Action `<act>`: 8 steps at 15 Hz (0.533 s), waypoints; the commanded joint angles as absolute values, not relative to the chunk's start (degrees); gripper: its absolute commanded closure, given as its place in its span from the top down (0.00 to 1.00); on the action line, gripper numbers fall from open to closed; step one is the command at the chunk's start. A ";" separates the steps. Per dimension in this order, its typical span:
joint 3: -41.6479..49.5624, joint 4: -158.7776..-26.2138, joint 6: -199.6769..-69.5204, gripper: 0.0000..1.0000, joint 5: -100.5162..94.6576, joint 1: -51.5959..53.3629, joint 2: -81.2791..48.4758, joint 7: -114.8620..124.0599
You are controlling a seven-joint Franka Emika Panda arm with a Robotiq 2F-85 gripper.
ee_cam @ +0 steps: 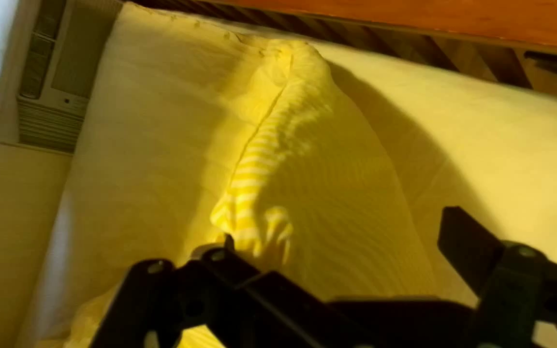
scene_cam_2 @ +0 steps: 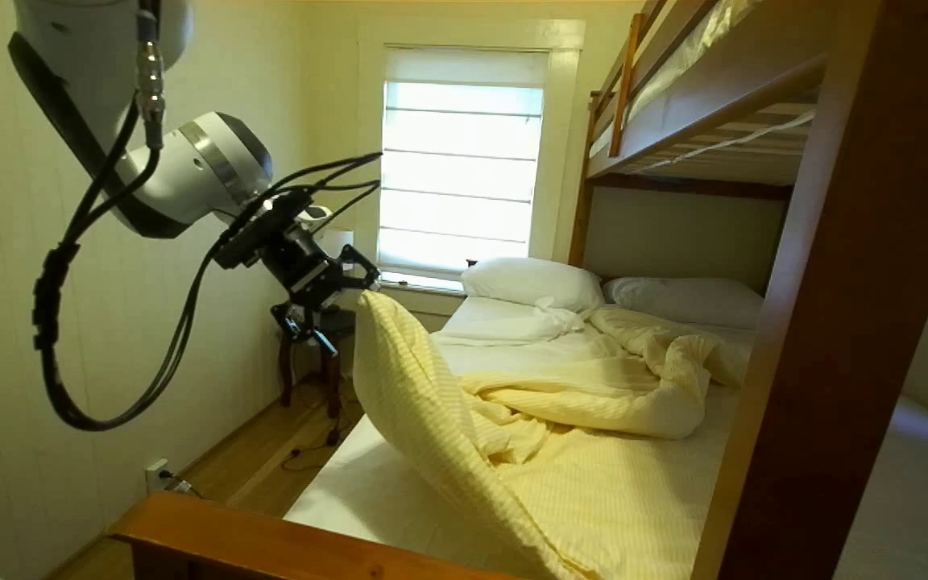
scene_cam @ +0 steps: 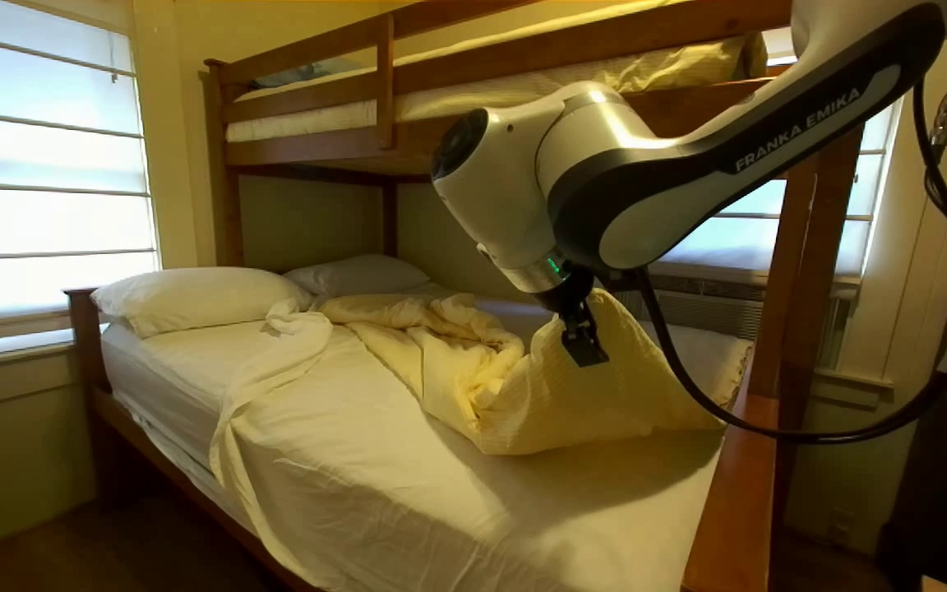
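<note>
Duvet (scene_cam: 539, 403) is lying heaped on the white-sheeted bed (scene_cam: 408, 493) in an exterior view, stretching out behind the tool (scene_cam: 587, 349): its bunched part is reaching toward 9 o'clock and its peak (scene_cam: 615, 316) is standing up at about 1 o'clock, while the jaws are overlapping along the line of sight, so their spread is not reading here. In an exterior view the tool (scene_cam_2: 354, 318) is hanging from the lone arm (scene_cam_2: 190, 177), its fingers standing well apart and gripping nothing; the duvet (scene_cam_2: 432, 395) is spreading toward 4 to 5 o'clock from it, its peak standing just under the upper fingertip, and whether the two are touching is not showing. A white pillow (scene_cam_2: 532, 282) is lying well apart, between 2 and 3 o'clock. In the wrist view the tool (ee_cam: 341, 232) is gaping wide with no cloth clamped; the duvet's striped ridge (ee_cam: 259, 164) is lying at 10 o'clock, its long axis running from half past 6 to half past 12, its near end sitting beside the finger at 9 o'clock.
</note>
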State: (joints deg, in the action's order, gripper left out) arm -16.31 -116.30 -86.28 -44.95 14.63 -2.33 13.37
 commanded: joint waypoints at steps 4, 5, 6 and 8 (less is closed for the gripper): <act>-17.79 -111.27 -67.40 1.00 -60.06 17.18 1.90 9.45; -18.09 -111.07 -64.91 1.00 -62.21 17.42 2.05 9.12; -18.16 -111.58 -61.94 1.00 -63.39 17.38 1.93 8.90; -17.87 -112.56 -56.83 1.00 -58.53 17.05 1.57 7.89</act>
State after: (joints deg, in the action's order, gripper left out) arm -17.79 -111.68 -64.32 -60.29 16.68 1.32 10.32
